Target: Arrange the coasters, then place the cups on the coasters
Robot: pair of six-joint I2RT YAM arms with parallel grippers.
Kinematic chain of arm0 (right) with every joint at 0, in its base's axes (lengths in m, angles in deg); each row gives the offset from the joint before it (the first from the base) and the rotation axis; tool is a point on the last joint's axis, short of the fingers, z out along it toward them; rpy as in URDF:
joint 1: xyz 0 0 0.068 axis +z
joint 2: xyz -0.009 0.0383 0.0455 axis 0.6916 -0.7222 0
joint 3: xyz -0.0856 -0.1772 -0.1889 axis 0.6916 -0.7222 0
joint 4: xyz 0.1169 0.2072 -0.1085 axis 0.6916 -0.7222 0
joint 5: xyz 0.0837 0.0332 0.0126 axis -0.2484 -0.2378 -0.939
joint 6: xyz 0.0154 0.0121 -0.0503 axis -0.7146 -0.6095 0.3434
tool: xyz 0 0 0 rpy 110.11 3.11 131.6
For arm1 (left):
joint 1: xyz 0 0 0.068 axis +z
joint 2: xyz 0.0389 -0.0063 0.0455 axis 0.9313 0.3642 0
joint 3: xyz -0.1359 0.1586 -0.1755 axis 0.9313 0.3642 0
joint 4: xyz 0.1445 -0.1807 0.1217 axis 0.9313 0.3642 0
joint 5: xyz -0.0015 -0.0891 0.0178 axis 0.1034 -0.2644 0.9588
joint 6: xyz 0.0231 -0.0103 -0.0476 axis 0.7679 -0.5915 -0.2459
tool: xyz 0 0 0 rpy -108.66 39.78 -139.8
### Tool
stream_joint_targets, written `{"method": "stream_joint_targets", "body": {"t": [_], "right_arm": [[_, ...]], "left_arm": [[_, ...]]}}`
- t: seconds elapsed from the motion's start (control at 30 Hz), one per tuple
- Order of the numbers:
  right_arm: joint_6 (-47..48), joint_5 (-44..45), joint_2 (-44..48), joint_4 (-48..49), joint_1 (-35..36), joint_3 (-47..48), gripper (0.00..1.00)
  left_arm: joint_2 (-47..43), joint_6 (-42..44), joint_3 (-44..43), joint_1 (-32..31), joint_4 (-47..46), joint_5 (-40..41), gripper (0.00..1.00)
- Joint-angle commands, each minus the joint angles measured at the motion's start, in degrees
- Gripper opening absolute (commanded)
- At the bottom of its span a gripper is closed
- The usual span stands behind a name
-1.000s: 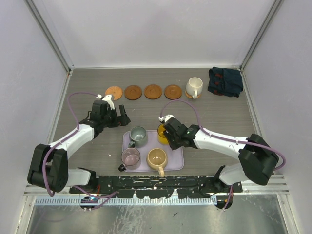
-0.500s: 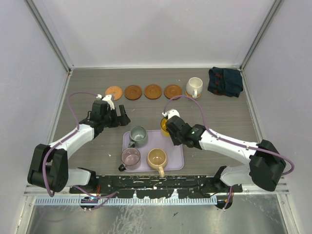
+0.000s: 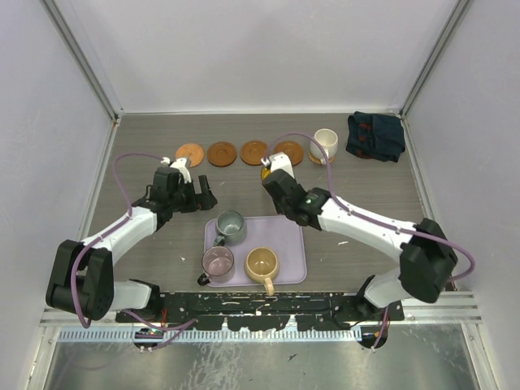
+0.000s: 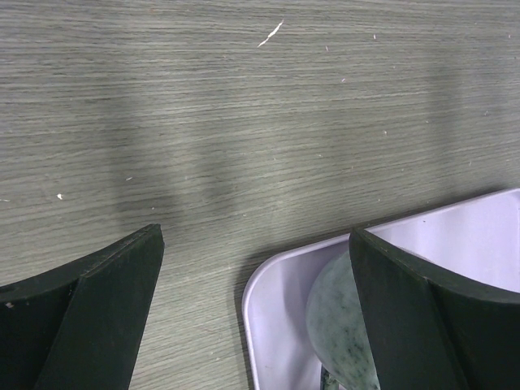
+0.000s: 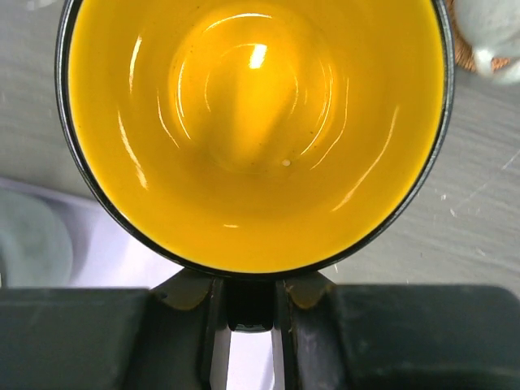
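The right hand [image 5: 250,302] is clamped on the yellow cup [image 5: 252,130], which juts straight ahead

Five coasters [image 3: 221,153] are counted: four bare, and one partly covered by the cream cup [image 3: 325,145]. Five cups are counted: the cream cup, a grey-green cup [image 3: 230,226], a pinkish cup [image 3: 218,260], a tan cup [image 3: 262,263] and a yellow cup [image 5: 252,130]. One lavender tray [image 3: 286,240] and one dark cloth [image 3: 375,135] are seen.

From above, yellow cup [image 3: 265,172] mostly hidden under right gripper [image 5: 248,302], fifth coaster [image 3: 312,160] barely peeking beneath cream cup [image 3: 324,145], grey-green cup [image 4: 333,317] clipped in left wrist view.
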Motion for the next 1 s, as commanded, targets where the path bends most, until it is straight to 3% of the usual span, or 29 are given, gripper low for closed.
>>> {"method": "stream_joint_targets", "body": {"t": [0.0, 0.2, 0.53, 0.97], "right_arm": [[0.7, 2.3, -4.7, 10.0, -4.6, 8.8, 0.01], [0.8, -2.8, -14.2, 11.2, -11.5, 18.4, 0.01], [3.1, -6.3, -28.8, 9.4, -16.9, 31.7, 0.01], [1.9, -10.8, -33.6, 3.8, -23.7, 37.7, 0.01]], "left_arm": [[-3.6, 1.0, 0.2, 0.0, -1.9, -1.0, 0.98], [-4.0, 1.2, 0.3, -0.2, -1.8, -1.2, 0.98], [-3.5, 2.3, -0.1, -0.1, -1.2, -1.1, 0.98], [-2.5, 2.7, -0.7, -0.1, -1.0, -0.4, 0.98]]}}
